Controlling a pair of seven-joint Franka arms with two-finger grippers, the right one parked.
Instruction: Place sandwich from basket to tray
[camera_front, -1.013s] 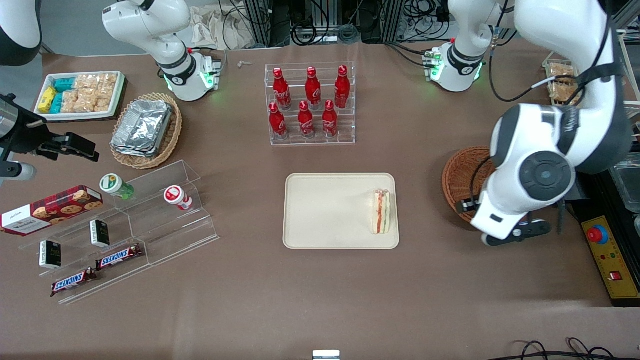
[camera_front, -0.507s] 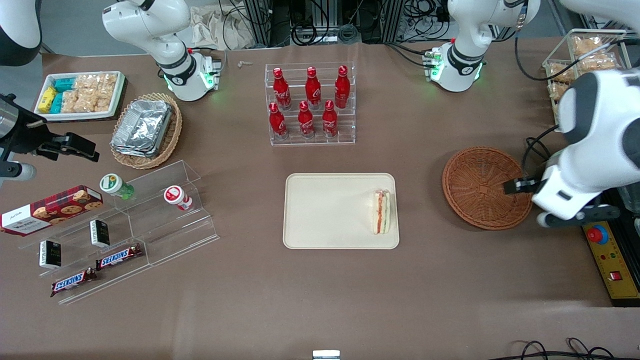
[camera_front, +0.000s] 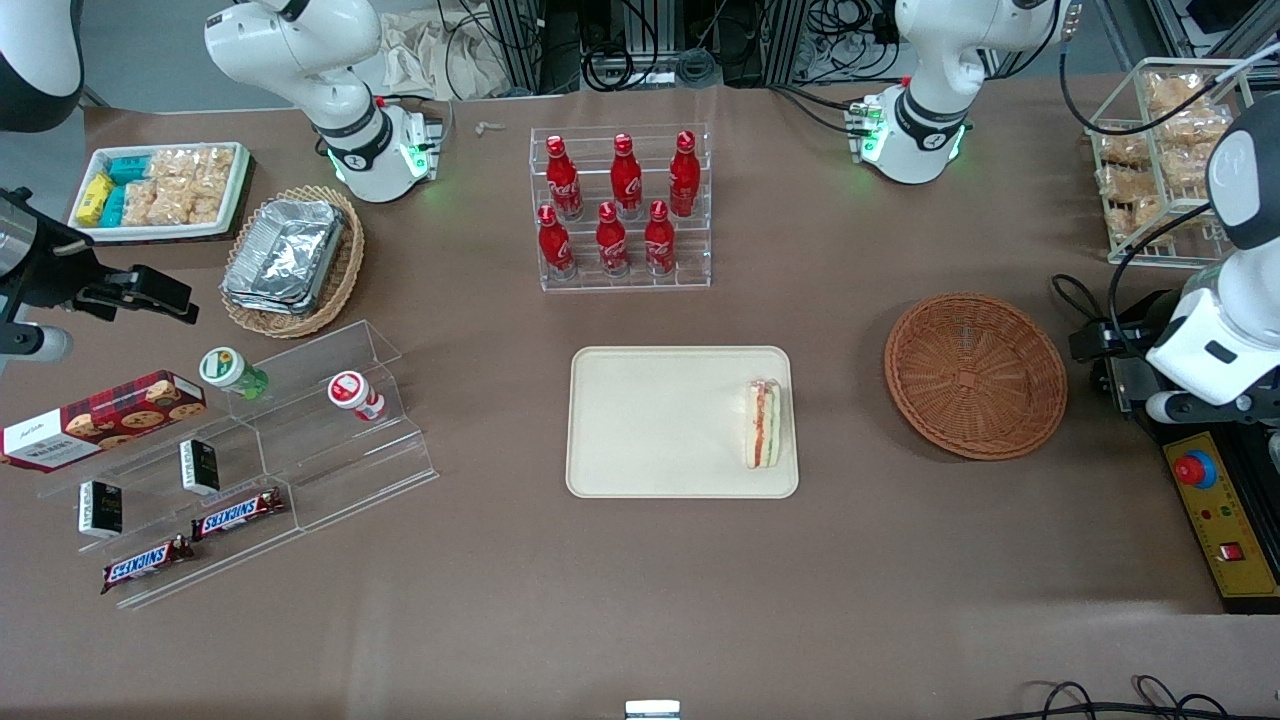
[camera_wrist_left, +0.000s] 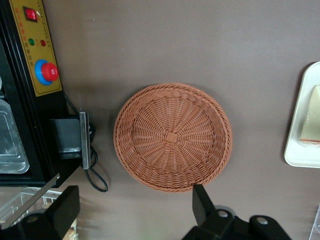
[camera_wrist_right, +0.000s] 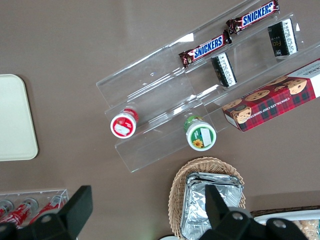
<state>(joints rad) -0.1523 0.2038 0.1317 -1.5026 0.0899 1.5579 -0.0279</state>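
The sandwich (camera_front: 763, 424) lies on its side on the cream tray (camera_front: 660, 420), at the tray's edge toward the working arm's end. It also shows in the left wrist view (camera_wrist_left: 311, 120), on the tray's corner (camera_wrist_left: 300, 155). The reddish-brown basket (camera_front: 975, 375) stands empty beside the tray; the left wrist view shows its bare woven bottom (camera_wrist_left: 172, 137). My left gripper (camera_front: 1170, 405) hangs high at the working arm's end of the table, beside the basket and over the control box. In the left wrist view the gripper (camera_wrist_left: 134, 207) is open wide and empty.
A black and yellow control box with a red button (camera_front: 1215, 510) lies under the gripper. A wire rack of snack packets (camera_front: 1165, 160) stands farther back. A clear rack of red bottles (camera_front: 622, 210) stands mid-table. A tan basket with foil containers (camera_front: 292, 260) and a clear tiered stand (camera_front: 250, 460) are at the parked arm's end.
My left arm has swung away from over the basket toward the working arm's end of the table, uncovering the whole basket. The sandwich and tray have not moved.
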